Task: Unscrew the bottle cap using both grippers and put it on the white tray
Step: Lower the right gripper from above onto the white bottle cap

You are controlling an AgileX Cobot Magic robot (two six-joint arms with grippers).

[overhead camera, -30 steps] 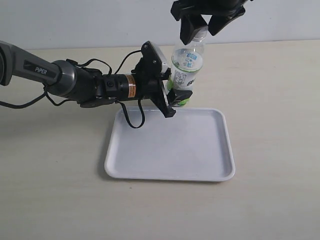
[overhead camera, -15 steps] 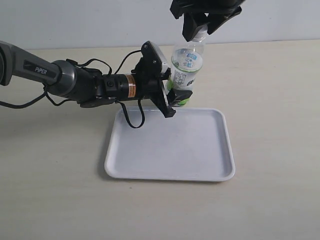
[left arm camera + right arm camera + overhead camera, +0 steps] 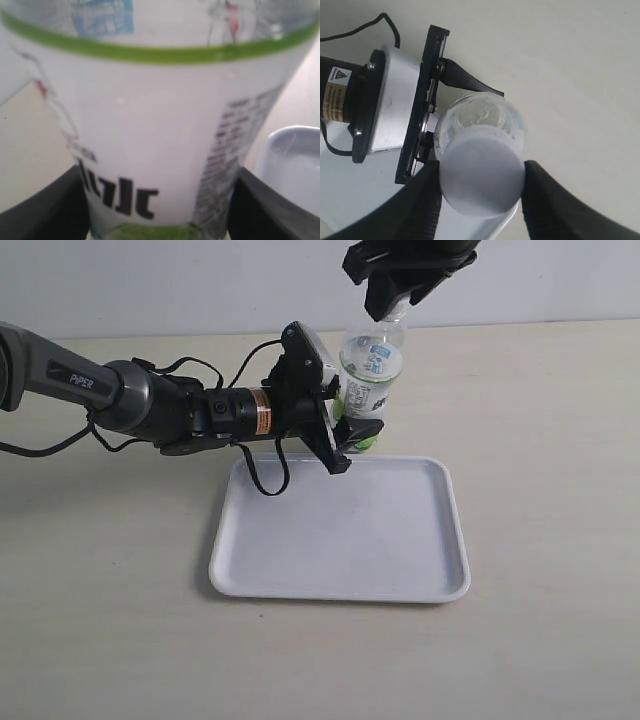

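Observation:
The clear bottle [image 3: 370, 380] with its lime label is held tilted above the table just behind the white tray [image 3: 340, 540]. My left gripper [image 3: 350, 435], on the grey PIPER arm, is shut on the bottle's lower body; black fingers [image 3: 45, 210] press both sides of the label [image 3: 160, 125]. My right gripper [image 3: 395, 302] reaches down from above. In the right wrist view the white bottle cap [image 3: 482, 175] sits on the bottle neck, and both fingers [image 3: 420, 205] touch its sides. The cap is hidden behind those fingers in the exterior view.
The tray's glossy floor shows nothing on it, and a corner of it appears beside the bottle [image 3: 295, 160]. A black cable [image 3: 262, 475] hangs from the left wrist over the tray's far-left corner. Beige table surrounds the tray.
The right gripper's fingers, spread apart above the bottle a second ago, have closed around the cap. The bottle top has shifted slightly left. The left arm is unmoved.

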